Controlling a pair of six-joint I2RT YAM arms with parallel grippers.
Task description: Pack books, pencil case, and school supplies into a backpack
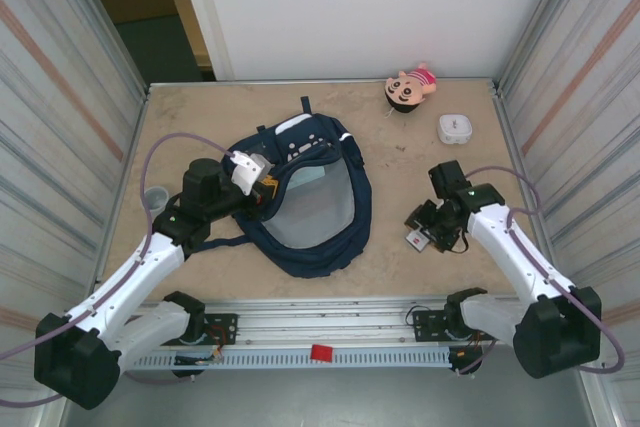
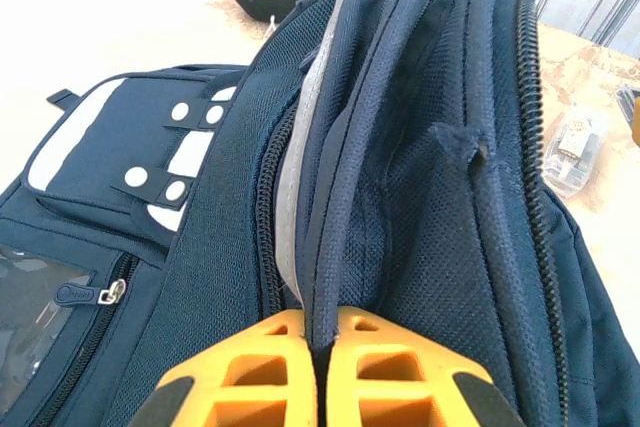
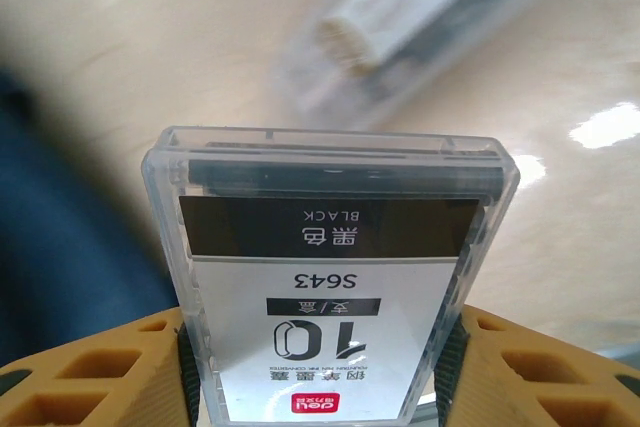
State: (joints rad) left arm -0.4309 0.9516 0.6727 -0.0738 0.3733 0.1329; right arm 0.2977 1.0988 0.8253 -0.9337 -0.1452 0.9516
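Both gripping.
The left pincer (image 2: pixel 318 339) pinches backpack (image 2: pixel 430 227) rim; the right pincer (image 3: pixel 320 367) holds a black-and-white packet (image 3: pixel 330 237) between its fingers.

Navy backpack (image 1: pixel 340 247) lies mid-table, main compartment gaping, greyish lining showing; white patches w/ dots on the front, zip teeth along the opening. One edge of the opening is pinched betw. the yellow fingers of the left gripper (image 2: pixel 315 347). Packet (image 3: pixel 330 287): flat clear case, white label, black band, big "10", red logo. It sits betw. the pads of the right gripper (image 3: pixel 325 342), both sides touching, right of the backpack and apart from it. Clear oblong piece (image 3: pixel 430 7) lies on the table (image 1: pixel 400 147) just beyond the packet, blurred.
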